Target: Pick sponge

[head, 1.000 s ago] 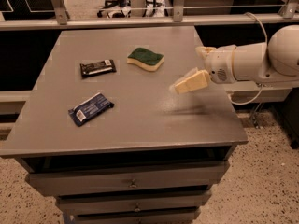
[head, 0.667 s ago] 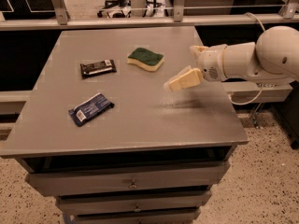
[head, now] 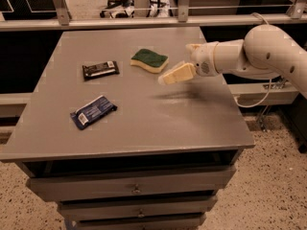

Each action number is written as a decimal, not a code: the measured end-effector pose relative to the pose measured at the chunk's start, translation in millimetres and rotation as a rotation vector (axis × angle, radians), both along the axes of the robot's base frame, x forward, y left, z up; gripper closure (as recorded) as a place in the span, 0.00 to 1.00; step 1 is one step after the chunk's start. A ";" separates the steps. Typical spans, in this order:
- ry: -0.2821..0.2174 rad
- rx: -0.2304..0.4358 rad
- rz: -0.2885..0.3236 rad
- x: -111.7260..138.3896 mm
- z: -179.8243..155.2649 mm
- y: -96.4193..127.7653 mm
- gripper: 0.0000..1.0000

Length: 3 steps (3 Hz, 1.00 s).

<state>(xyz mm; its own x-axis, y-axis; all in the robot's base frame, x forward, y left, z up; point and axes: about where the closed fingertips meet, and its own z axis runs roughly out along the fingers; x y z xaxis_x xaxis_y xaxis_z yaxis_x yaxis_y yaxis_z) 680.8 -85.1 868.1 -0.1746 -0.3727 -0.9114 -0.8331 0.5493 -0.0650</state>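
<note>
Sponge point(head: 149, 60) lies flat near the far edge of the counter point(head: 144, 133). Hand point(head: 167, 78) hovers just beside its right end. Bar point(head: 100, 69) and packet point(head: 93, 111) lie toward the left edge.

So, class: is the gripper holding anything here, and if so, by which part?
Nothing is held. The gripper hovers just to the right of the sponge, apart from it.

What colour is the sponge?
The sponge is dark green on top, pale yellow beneath, in the camera view; the gripper hovers beside it.
</note>
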 end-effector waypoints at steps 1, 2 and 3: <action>0.011 0.004 0.021 15.6 -8.9 13.6 0.00; 0.018 0.001 0.047 29.9 -17.9 24.3 0.00; 0.029 0.010 0.062 47.2 -25.8 35.4 0.00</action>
